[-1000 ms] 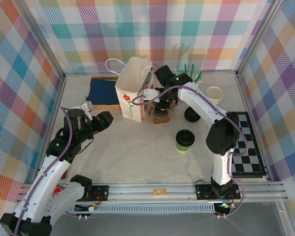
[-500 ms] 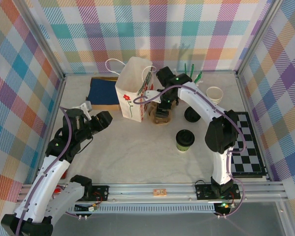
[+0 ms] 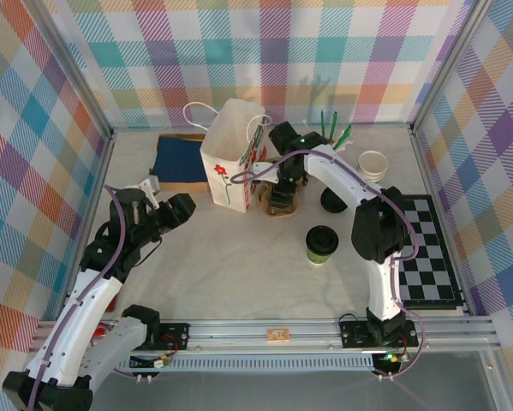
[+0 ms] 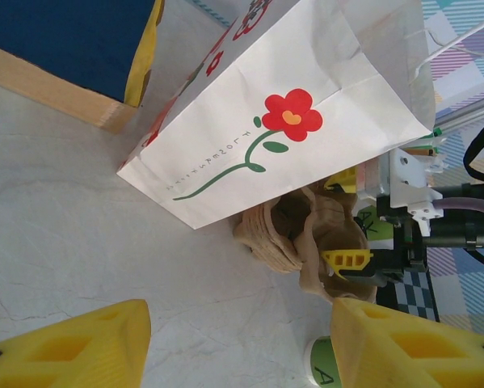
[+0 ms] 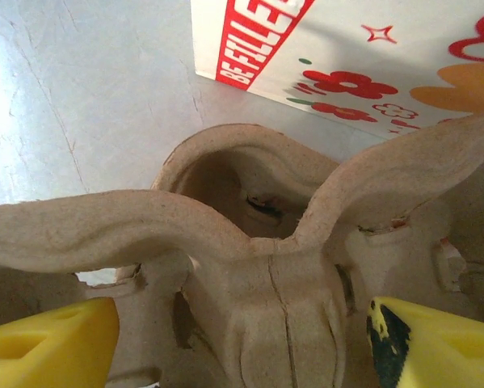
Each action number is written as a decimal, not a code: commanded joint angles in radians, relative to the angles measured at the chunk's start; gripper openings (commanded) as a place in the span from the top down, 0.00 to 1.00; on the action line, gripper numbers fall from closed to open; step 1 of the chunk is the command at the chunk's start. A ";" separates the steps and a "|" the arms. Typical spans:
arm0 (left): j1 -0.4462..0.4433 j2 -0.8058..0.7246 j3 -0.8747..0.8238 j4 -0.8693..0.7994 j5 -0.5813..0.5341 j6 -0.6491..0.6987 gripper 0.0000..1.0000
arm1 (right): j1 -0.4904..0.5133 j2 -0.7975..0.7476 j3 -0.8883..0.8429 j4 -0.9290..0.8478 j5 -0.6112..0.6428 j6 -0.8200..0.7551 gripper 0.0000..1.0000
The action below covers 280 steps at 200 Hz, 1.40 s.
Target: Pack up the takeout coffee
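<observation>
The takeout coffee (image 3: 322, 244), a green cup with a black lid, stands upright mid-table; its edge (image 4: 326, 370) shows in the left wrist view. A brown pulp cup carrier (image 3: 282, 204) sits beside the white flowered paper bag (image 3: 230, 158). My right gripper (image 3: 283, 184) is down over the carrier (image 5: 258, 242), open, its yellow fingers (image 5: 52, 343) on either side of the middle ridge. My left gripper (image 3: 175, 209) hovers open and empty left of the bag (image 4: 290, 105), facing the carrier (image 4: 302, 234).
A second green cup with a black lid (image 3: 333, 200) stands right of the carrier. A lidless cup (image 3: 373, 164) and a pot of sticks (image 3: 329, 128) stand at the back right. A blue box (image 3: 179, 158) lies left of the bag. A checkered board (image 3: 427, 248) is at the right.
My right gripper has settled slightly lower and leftward over the carrier, its fingers narrowing a little. The left arm, the bag and the coffee have not moved.
</observation>
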 commanded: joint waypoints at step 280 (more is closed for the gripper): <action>0.025 -0.027 0.037 -0.055 -0.013 0.046 0.41 | 0.068 -0.126 -0.089 0.093 0.091 0.003 0.72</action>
